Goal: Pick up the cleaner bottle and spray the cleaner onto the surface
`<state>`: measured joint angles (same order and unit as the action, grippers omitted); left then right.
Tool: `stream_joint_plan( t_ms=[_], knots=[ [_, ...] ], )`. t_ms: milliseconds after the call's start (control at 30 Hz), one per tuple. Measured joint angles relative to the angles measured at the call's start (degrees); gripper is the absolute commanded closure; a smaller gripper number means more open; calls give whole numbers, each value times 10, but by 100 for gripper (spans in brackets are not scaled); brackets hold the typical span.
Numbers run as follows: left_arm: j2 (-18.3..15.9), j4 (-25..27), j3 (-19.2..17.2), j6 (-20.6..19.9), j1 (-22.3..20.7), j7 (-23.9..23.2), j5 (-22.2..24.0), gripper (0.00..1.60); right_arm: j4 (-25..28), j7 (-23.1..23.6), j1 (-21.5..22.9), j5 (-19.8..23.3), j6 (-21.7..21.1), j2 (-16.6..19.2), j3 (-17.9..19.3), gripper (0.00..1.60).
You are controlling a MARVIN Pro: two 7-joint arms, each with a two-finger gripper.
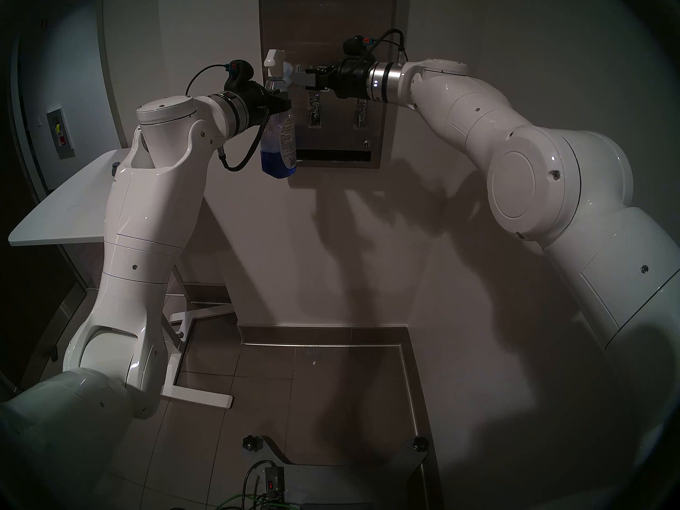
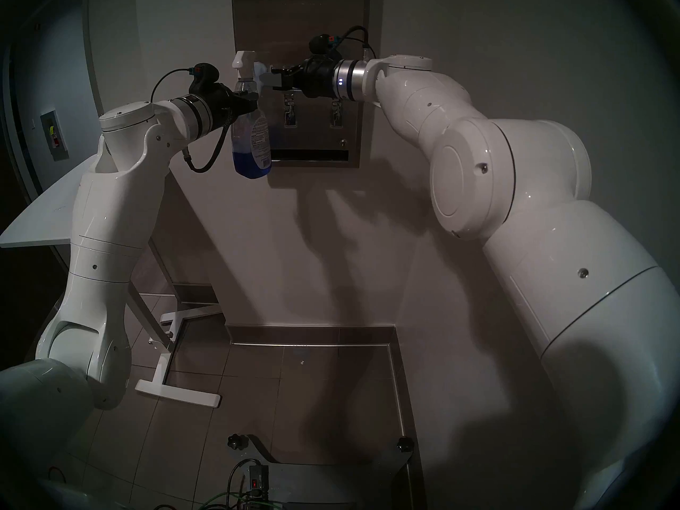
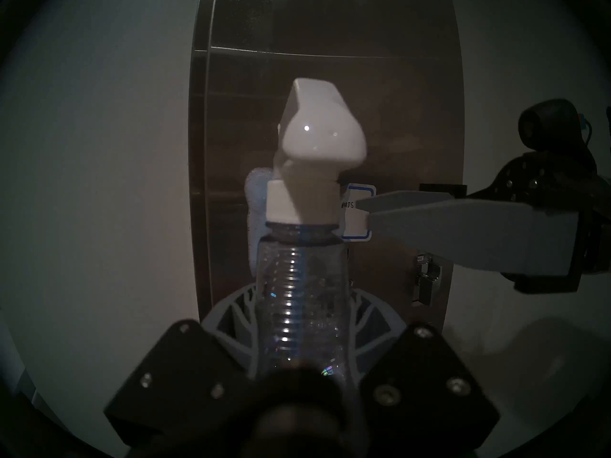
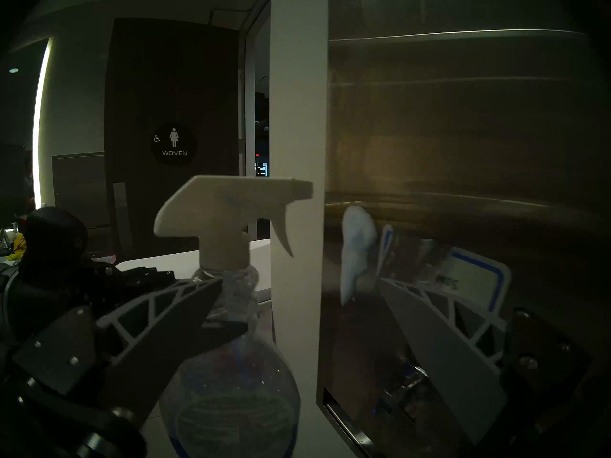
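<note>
Now left gripper point(image 1: 280, 101) clamped on neck of cleaner bottle point(image 1: 279, 141), upright, held up in front of steel dispenser front point(image 1: 331, 27) at its 9 o'clock edge. Blue cleaner point(image 1: 277, 165) sits low in bottle; white foamy patch point(image 4: 357, 249) on the steel near the nozzle point(image 4: 231, 203). Right gripper point(image 1: 300, 79) level, fingers apart, empty, at 3 o'clock of the trigger head, just beside it. Blue-bordered sticker point(image 3: 358, 212) behind its fingertips. White table point(image 1: 66, 211) at 8 o'clock.
</note>
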<state>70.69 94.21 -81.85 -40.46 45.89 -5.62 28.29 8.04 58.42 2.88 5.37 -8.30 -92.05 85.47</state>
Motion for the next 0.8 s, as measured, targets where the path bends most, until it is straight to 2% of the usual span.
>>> stream_joint_plan(
  t_ms=[300, 800],
  knots=[
    [2, 0, -3, 0, 0, 0, -4, 160, 6, -24, -4, 17, 39, 16, 28, 0],
    [7, 1, -6, 0, 0, -3, -8, 160, 35, -123, -40, 57, 170, 4, 88, 0]
  ],
)
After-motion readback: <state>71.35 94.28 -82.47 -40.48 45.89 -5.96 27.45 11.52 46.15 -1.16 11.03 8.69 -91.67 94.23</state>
